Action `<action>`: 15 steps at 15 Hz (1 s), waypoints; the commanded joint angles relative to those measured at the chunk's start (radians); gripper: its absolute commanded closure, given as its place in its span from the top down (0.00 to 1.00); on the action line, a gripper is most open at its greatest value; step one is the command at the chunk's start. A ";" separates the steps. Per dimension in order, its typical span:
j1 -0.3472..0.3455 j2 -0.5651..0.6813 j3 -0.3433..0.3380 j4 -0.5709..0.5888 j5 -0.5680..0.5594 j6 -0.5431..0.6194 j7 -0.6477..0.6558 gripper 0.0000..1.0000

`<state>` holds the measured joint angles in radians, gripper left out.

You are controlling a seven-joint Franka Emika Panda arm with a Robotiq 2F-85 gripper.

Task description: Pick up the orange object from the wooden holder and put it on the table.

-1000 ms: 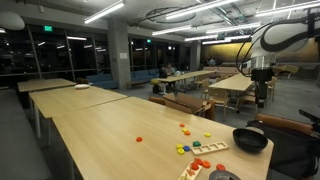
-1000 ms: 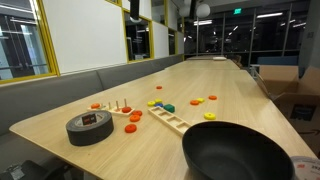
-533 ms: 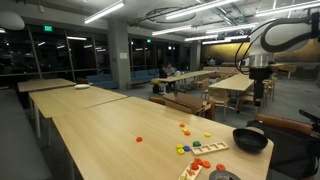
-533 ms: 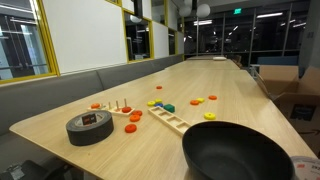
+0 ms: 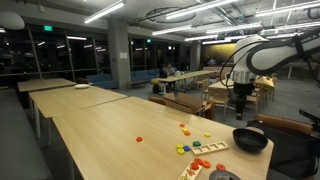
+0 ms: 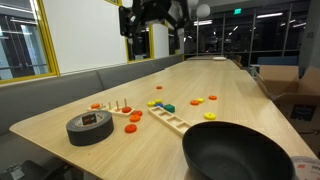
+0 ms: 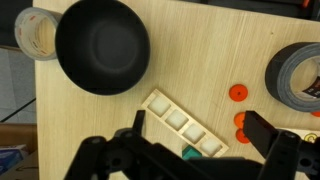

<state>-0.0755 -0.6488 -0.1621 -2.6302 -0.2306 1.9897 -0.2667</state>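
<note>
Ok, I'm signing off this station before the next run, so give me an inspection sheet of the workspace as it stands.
Surface: long light-wood table, smooth top.
Job's things: orange discs lie by the wooden peg holder; one sits on it.
Clutter: black bowl, grey tape roll, compartment tray, yellow pieces, teal piece.
End effector: open, high above the table, holding nothing.
Cables: a black one loops along the arm.
Surroundings: parallel tables, cardboard box, dark windows.
</note>
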 commanded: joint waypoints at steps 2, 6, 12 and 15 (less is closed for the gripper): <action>0.057 0.152 0.064 -0.021 0.077 0.188 0.106 1.00; 0.116 0.313 0.132 -0.001 0.174 0.321 0.189 1.00; 0.193 0.638 0.250 0.099 0.274 0.563 0.322 1.00; 0.202 0.759 0.278 0.169 0.224 0.633 0.404 1.00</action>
<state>0.1197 -0.0182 0.0978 -2.5595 0.0206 2.5706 0.0683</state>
